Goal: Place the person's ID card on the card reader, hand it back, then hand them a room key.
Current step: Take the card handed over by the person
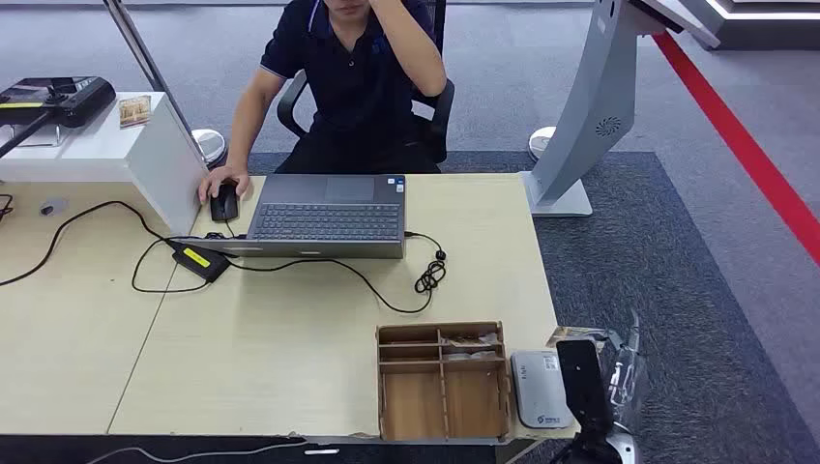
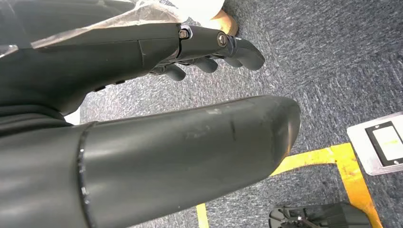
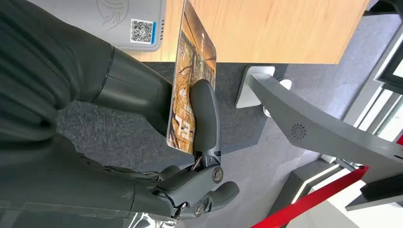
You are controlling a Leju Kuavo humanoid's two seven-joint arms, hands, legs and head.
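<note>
Fingers [image 3: 205, 114] of right hand [image 3: 142, 142] pinch ID card [image 3: 192, 71].

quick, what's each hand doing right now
Left hand: fingers curled in, holding nothing, hanging over the carpet.
Right hand: pinches a card between thumb and finger, near the card reader.

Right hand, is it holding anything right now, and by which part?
Yes. The right hand pinches a card printed with a brown picture, thumb and finger clamping its faces near one short end; the rest sticks out free.
</note>
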